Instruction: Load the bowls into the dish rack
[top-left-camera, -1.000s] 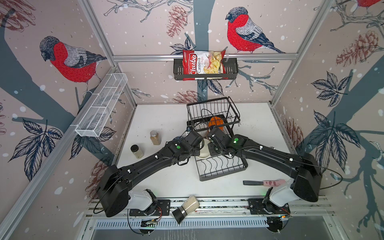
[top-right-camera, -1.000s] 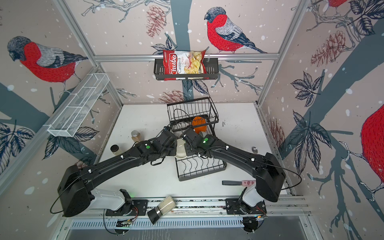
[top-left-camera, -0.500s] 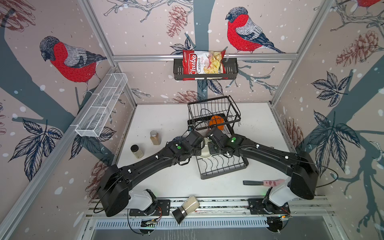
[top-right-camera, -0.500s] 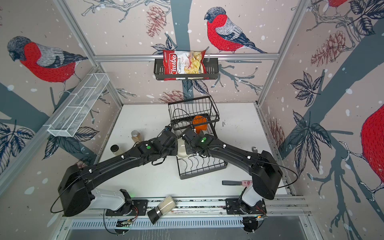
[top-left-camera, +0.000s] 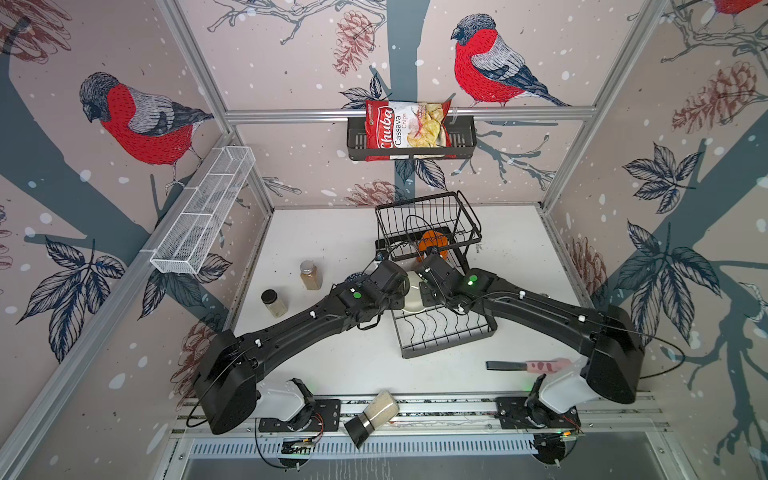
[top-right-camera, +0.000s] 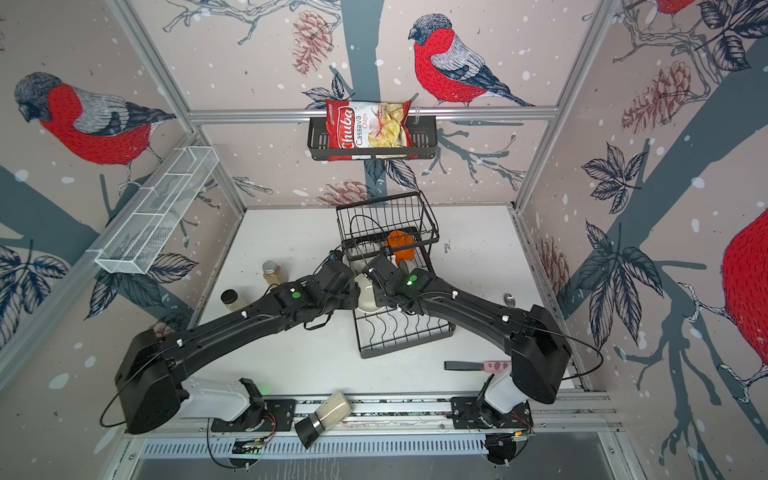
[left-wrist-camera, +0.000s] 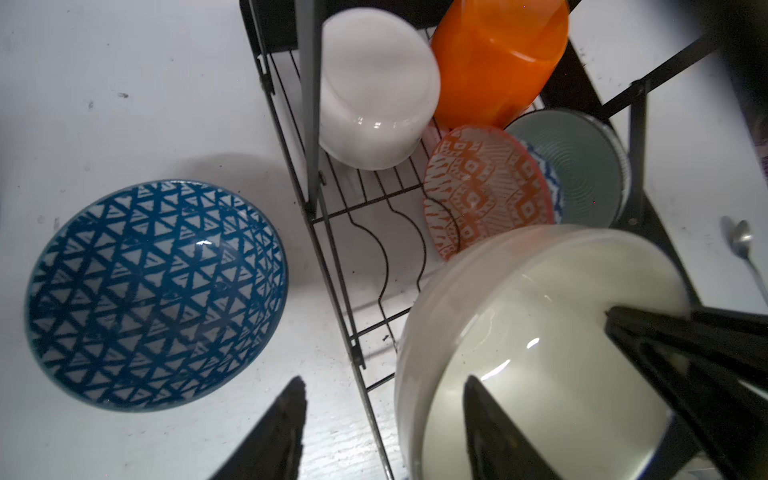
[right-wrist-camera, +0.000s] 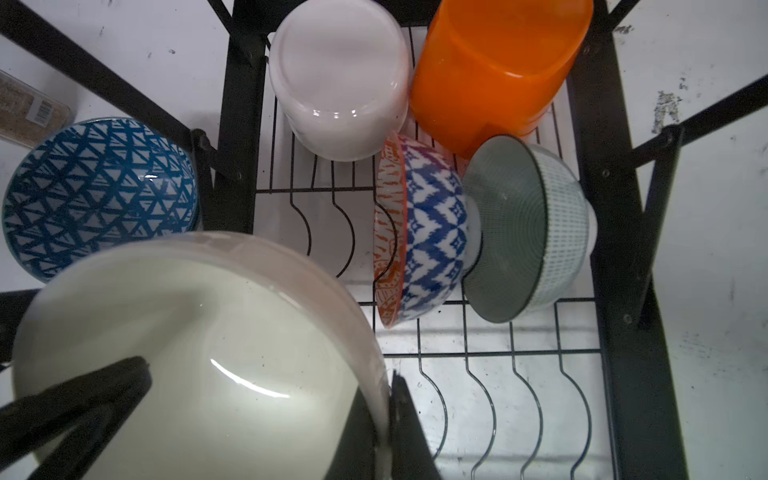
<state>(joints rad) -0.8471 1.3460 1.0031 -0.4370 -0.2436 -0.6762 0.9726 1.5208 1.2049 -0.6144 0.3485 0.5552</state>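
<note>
Between the jaws of the right gripper (right-wrist-camera: 379, 399), the cream bowl (right-wrist-camera: 208, 353) is plain and glossy. Beyond the jaws: a white bowl (right-wrist-camera: 340, 83), an orange bowl (right-wrist-camera: 498, 70), a zigzag bowl (right-wrist-camera: 432, 232) blue-white outside and orange-red inside, a grey-green ribbed bowl (right-wrist-camera: 511, 232), a black rack (right-wrist-camera: 623, 257). To one side of the jaws, a blue triangle-lattice bowl (left-wrist-camera: 153, 295).

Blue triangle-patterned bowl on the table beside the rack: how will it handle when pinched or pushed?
Glossy highlights on the blue triangle-patterned bowl suggest a slick glaze; a rim pinch may slip. It looks rigid, probably ceramic, so likely chips against the black wire dish rack beside it. Upright on the white table, it should slide, not tip.
</note>
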